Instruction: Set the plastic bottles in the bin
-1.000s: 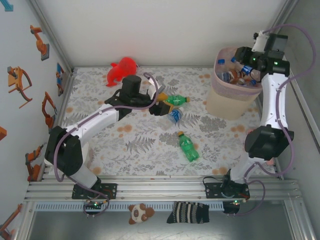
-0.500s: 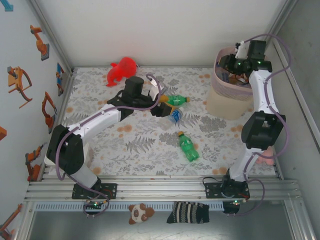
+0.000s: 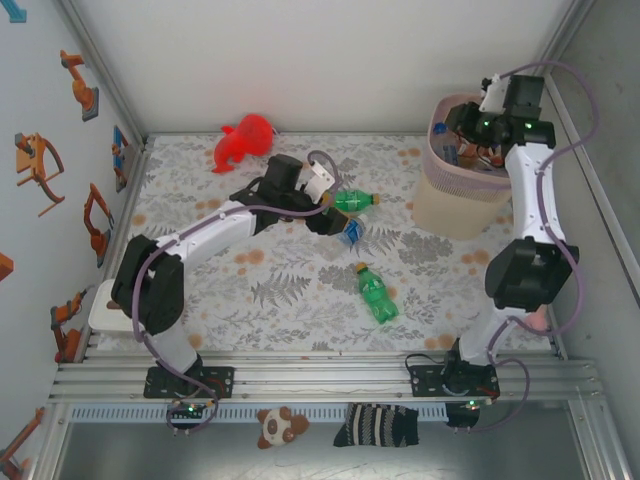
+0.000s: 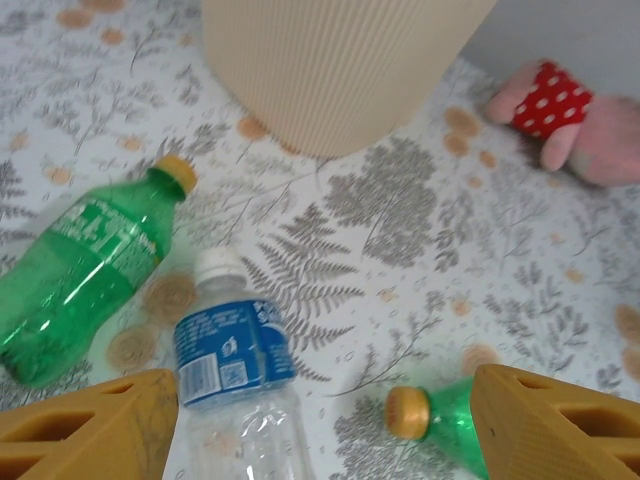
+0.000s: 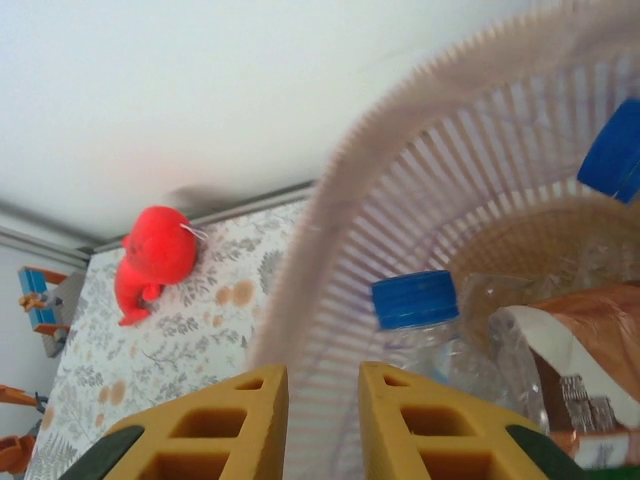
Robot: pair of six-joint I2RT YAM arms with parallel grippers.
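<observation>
The left hand (image 4: 320, 405) stands with its jaws wide apart well above the table (image 3: 290, 300), aimed at a clear blue-label bottle (image 4: 235, 365) that lies on its side; nothing is gripped yet. Just behind it lies a green bottle (image 4: 85, 270), and a second green bottle (image 3: 377, 295) lies nearer, toward the middle. They look empty — light, thin-walled, slick and apt to roll — so best taken across the labelled body with a mild squeeze. At far right the bin (image 3: 455, 205) holds several bottles. The right hand (image 5: 323, 400) hangs at its rim, jaws together, empty.
</observation>
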